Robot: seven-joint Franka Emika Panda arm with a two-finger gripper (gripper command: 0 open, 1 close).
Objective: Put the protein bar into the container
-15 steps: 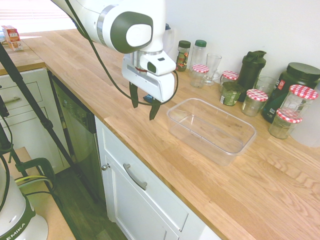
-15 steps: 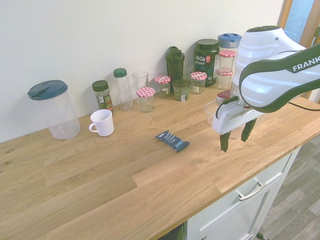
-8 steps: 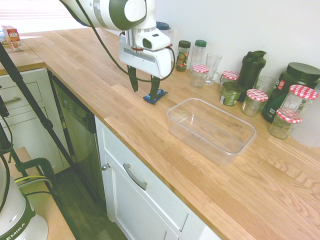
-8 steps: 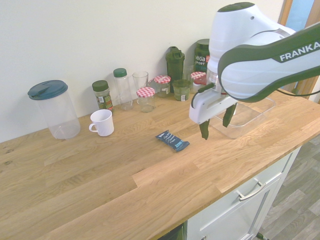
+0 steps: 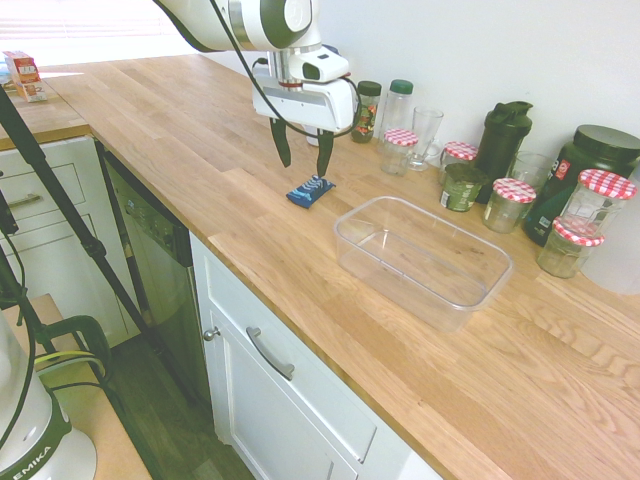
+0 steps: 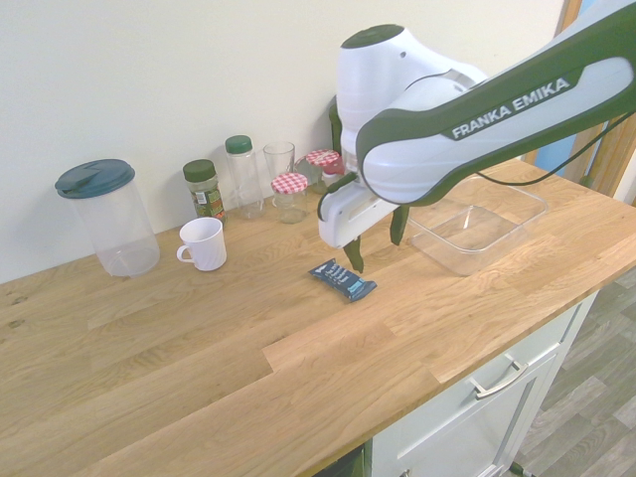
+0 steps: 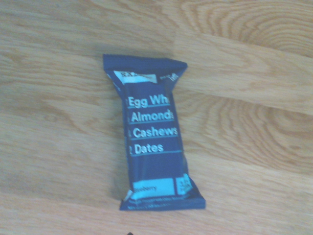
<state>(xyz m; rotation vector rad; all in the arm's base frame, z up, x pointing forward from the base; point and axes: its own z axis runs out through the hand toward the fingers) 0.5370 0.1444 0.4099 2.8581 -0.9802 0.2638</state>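
Counter [image 5: 150,130]: jaws wide open, empty, above protein bar [image 5: 310,190].
Descend centred, pinch across its narrow width, then carry to container [image 5: 422,258].

"Where's the gripper [image 5: 304,158]?"

"Up above the worktop [image 5: 180,140], pointing down, jaws apart with nothing between them. The bar [image 5: 310,190] lies flat on the wood just below it, not touched."

"And the tub [image 5: 424,258]?"

"Near the bar, on the side away from the arm, a little closer to the wall. It's clear, and I see nothing in it."

"What's along the wall?"

"Two bottles with green caps [image 5: 383,110], a glass [image 5: 425,137], jars with red-checked lids [image 5: 510,204], a dark shaker [image 5: 502,140] and a big dark tub [image 5: 590,165] at the far end."
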